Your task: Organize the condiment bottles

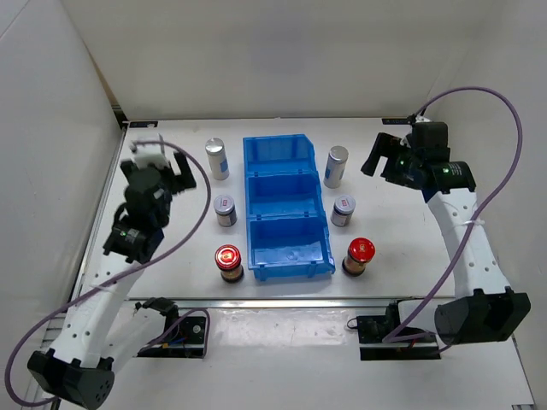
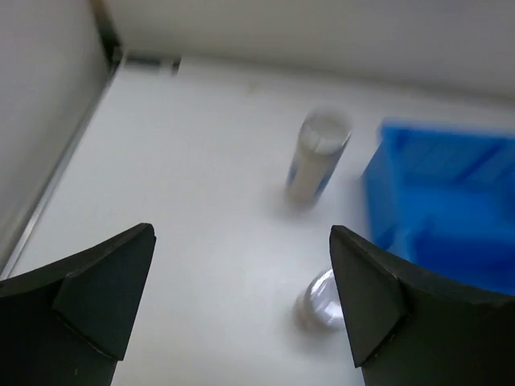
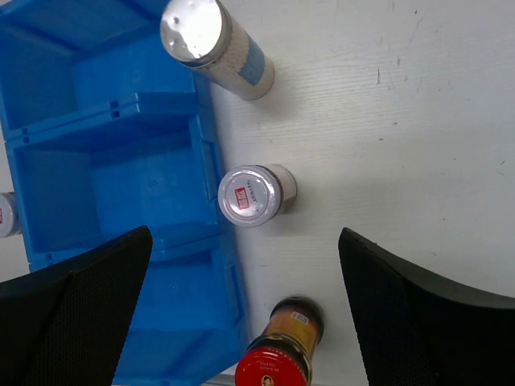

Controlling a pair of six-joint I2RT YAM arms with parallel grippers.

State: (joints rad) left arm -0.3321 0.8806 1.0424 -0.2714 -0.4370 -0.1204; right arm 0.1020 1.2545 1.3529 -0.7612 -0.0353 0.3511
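Blue bin: three compartments, set mid-worktop, long axis running from the far edge to the near edge of the worktop.

All six bottles stand upright on the worktop outside the bin, long axes vertical, caps up. They form one row of three along each long wall of the bin.

- Left row, far to near: left tall cylinder, left white-lidded jar, left red-capped jar.
- Right row, far to near: right tall cylinder, right white-lidded jar, right red-capped jar.
- Each bottle is just beside the bin wall; whether any touches it cannot be told. The red-capped pair sits closest to the near edge.

Left gripper: jaws spread wide, nothing between them, over the far-left part of the worktop beside the left tall cylinder. Its wrist view is blurred.

Right gripper: jaws spread wide, holding nothing, raised toward the far-right corner, looking down on the right row.
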